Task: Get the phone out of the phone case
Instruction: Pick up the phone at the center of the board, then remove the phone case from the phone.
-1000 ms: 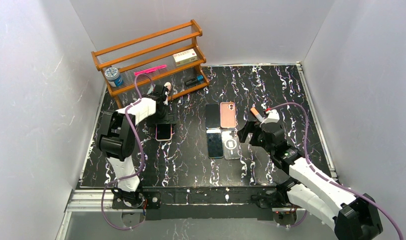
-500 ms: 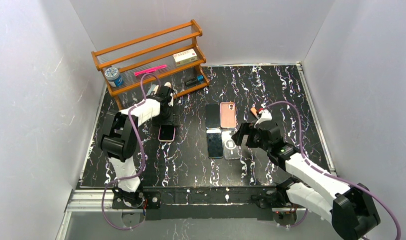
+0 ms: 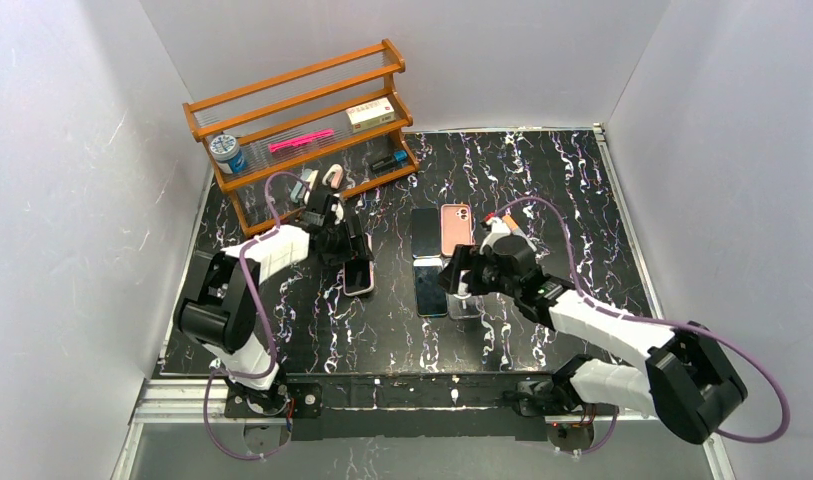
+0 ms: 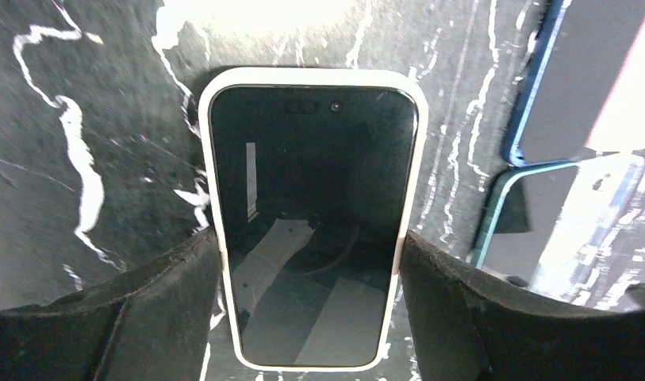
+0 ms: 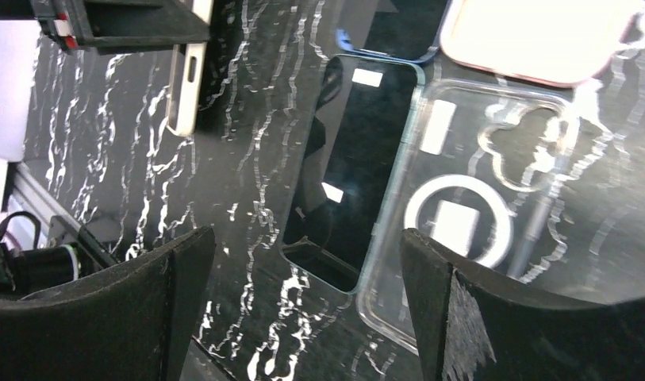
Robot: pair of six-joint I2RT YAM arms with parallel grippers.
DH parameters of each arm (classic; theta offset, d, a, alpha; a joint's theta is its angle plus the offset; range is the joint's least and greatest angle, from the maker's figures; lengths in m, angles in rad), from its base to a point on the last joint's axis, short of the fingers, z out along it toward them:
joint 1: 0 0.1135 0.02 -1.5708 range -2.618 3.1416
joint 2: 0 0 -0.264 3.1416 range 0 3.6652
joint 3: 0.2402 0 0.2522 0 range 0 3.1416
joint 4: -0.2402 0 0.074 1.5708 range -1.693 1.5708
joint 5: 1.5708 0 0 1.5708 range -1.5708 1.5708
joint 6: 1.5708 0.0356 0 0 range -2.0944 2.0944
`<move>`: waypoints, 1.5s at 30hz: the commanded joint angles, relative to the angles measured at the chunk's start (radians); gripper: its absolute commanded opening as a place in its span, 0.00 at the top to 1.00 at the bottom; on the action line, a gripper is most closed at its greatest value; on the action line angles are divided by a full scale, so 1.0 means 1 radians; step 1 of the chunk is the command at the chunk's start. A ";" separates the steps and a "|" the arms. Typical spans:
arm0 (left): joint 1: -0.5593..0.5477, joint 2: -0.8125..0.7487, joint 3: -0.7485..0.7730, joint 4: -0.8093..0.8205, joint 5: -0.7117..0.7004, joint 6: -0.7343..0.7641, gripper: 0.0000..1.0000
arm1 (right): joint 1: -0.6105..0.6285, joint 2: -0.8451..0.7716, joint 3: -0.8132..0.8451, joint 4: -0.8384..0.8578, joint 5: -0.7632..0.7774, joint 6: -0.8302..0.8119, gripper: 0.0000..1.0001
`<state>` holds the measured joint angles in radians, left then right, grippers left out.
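Left gripper (image 4: 311,238) clamps the dark-screened phone in its pale case (image 4: 311,159) by both long edges; right gripper (image 5: 303,238), jaws apart, likely must next peel a corner.

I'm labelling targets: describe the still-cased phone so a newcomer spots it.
From the wooden rack at back left, come toward the arms to the left gripper. The cased phone lies screen-up between its fingers, alone, pale-rimmed, apart from the central cluster.
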<state>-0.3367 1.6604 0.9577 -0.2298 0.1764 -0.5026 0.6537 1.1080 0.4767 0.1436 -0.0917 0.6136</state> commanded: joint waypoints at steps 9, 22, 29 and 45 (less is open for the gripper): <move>-0.010 -0.217 -0.222 0.319 0.181 -0.319 1.00 | 0.211 0.269 0.220 0.194 0.086 0.095 0.10; -0.024 -0.301 -0.284 0.440 0.259 -0.407 1.00 | 0.283 0.567 0.439 0.198 0.033 0.109 0.31; -0.039 -0.333 -0.303 0.446 0.236 -0.399 1.00 | 0.284 0.610 0.468 0.228 -0.003 0.121 0.63; -0.036 -0.555 -0.232 0.325 0.212 -0.195 0.04 | 0.127 0.297 0.208 0.431 -0.179 0.169 0.99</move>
<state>-0.3782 1.1755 0.7113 0.0643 0.3695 -0.7639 0.8459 1.5040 0.7403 0.4034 -0.1692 0.7460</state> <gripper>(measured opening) 0.942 0.214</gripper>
